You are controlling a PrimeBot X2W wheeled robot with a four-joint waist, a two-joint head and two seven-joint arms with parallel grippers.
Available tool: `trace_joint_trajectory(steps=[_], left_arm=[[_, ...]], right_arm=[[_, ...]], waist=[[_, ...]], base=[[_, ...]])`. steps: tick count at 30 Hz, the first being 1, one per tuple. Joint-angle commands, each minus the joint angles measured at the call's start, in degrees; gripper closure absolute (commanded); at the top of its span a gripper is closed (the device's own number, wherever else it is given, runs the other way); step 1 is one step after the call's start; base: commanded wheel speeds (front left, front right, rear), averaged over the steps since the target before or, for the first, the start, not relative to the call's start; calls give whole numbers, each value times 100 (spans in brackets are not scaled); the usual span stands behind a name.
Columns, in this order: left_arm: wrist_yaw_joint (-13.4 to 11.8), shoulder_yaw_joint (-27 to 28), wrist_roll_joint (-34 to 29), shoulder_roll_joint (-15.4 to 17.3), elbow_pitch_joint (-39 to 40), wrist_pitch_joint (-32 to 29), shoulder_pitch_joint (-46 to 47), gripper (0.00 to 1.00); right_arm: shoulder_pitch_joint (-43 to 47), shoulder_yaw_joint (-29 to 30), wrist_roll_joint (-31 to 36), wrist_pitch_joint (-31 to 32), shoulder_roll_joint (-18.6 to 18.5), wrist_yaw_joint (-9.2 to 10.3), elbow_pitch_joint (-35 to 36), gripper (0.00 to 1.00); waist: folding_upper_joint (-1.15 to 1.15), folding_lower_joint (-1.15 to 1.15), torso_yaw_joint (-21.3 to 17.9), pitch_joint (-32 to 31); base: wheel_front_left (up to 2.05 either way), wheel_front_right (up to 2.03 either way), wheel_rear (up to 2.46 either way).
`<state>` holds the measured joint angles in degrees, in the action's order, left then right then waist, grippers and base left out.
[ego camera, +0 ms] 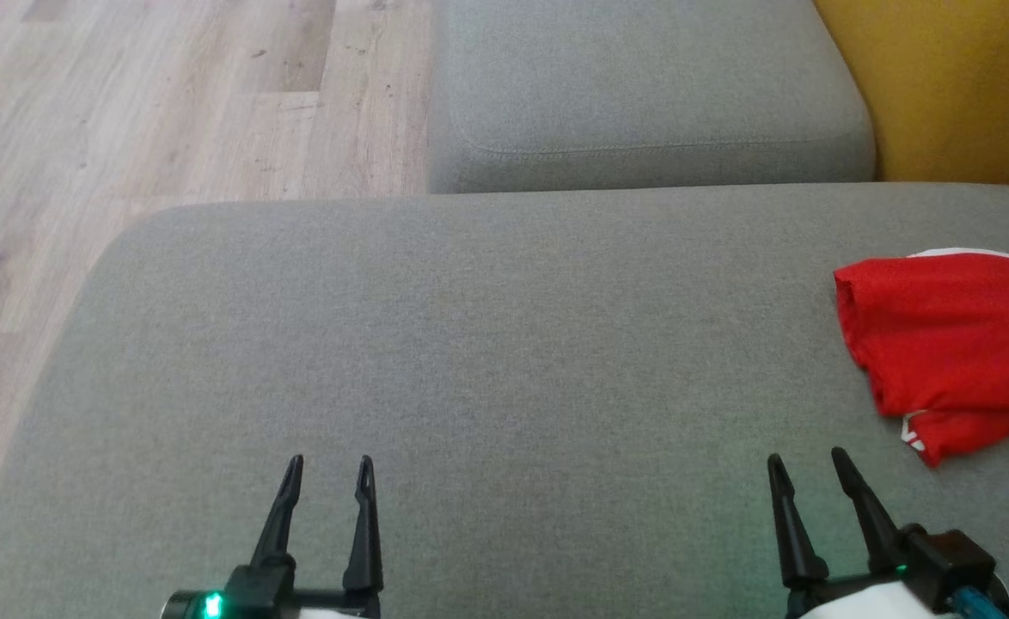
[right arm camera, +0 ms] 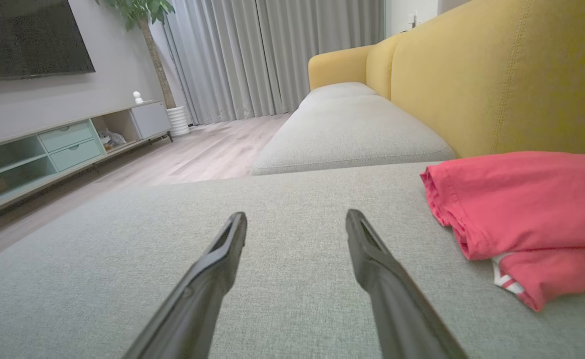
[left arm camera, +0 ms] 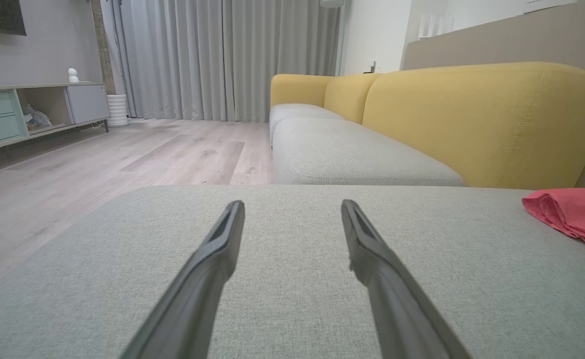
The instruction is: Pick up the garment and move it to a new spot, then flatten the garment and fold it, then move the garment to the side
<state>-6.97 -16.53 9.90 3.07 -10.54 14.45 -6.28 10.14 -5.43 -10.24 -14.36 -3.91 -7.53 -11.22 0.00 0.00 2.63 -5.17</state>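
Garment (ego camera: 951, 335) folded; right part cut off

You're looking at a grey sofa seat (ego camera: 470, 327); the red garment (ego camera: 951, 335) lies folded near its right edge.

The garment (ego camera: 951, 344) lies on the cushion (ego camera: 470, 344), ahead and right of the right gripper (ego camera: 806, 456).
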Motion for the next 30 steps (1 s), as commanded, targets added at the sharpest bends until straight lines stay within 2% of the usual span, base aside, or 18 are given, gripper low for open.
trace_joint_trajectory(steps=[1, 2, 5, 30], left_arm=[[25, 213, -47, -19, 178, 55, 213, 0], [0, -4, -3, 0, -15, -1, -4, 100], [-5, -19, 33, 0, -275, -26, -84, 100], [273, 303, 1719, 89, -297, -325, 170, 100]], right_arm=[[-180, -135, 57, -63, 16, 4, 201, 0], [-1, -3, 22, 0, 10, 0, -13, 100], [35, -10, 6, 16, 10, 0, -295, 100], [-281, 127, -1655, 338, -42, 1, -287, 100]], waist=[[0, 0, -11, 7], [0, 0, -9, 5], [0, 0, -10, 6], [0, 0, -59, 108]], base=[[0, 0, 0], [0, 0, 0], [0, 0, 0], [0, 0, 0]])
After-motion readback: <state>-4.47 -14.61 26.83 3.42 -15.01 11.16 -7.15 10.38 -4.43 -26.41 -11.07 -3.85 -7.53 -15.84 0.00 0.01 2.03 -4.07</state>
